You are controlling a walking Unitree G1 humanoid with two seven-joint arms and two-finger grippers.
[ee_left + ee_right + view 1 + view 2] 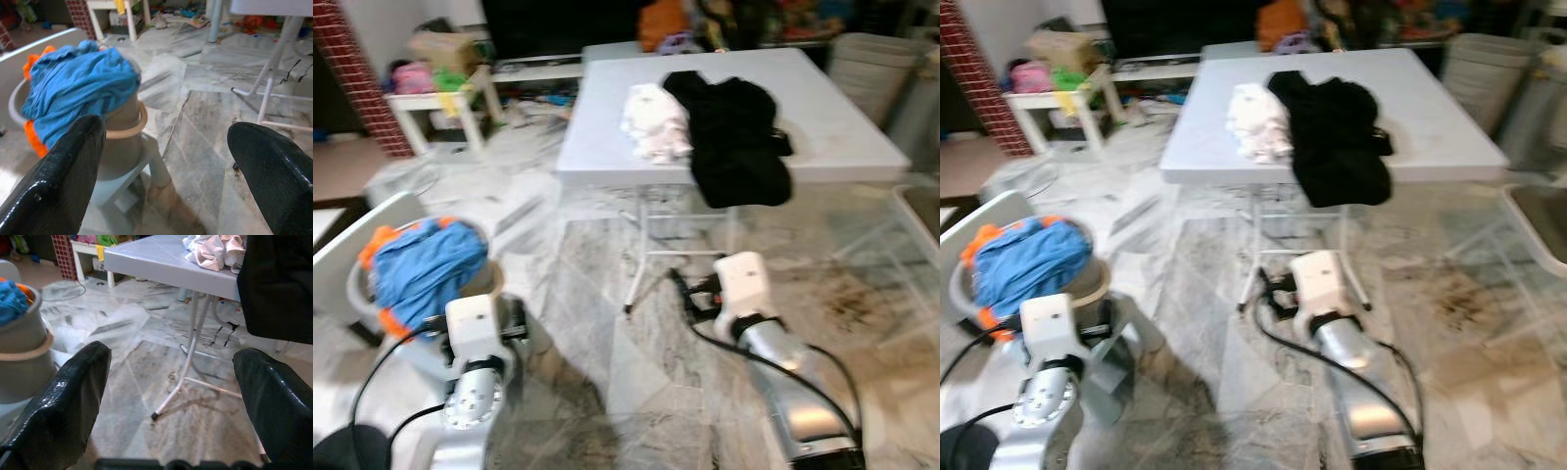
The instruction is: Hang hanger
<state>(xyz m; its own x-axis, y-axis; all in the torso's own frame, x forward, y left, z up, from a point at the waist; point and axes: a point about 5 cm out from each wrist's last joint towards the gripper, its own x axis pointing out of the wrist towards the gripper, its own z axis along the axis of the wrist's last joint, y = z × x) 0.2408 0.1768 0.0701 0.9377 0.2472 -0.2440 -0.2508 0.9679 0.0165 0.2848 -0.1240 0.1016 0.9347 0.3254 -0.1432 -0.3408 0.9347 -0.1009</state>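
A white folding table (pixel 607 162) stands ahead of me. A black garment (pixel 739 137) lies on it and hangs over the near edge. A crumpled white and pink garment (pixel 654 122) lies beside it, to its left. My right gripper (pixel 171 352) is held well above the floor in front of the table legs (pixel 188 367), open and holding nothing. My left gripper (pixel 166 127) is open too. It hangs close to a beige basket (pixel 139 120) heaped with blue cloth (pixel 78 88) and something orange.
The floor is grey marble tile (pixel 597 294). A low white side table (pixel 431 103) with clutter and a red brick pillar (pixel 357 78) stand at the far left. A pale bin (pixel 871 64) sits at the far right. A white chair back (pixel 352 245) is beside the basket.
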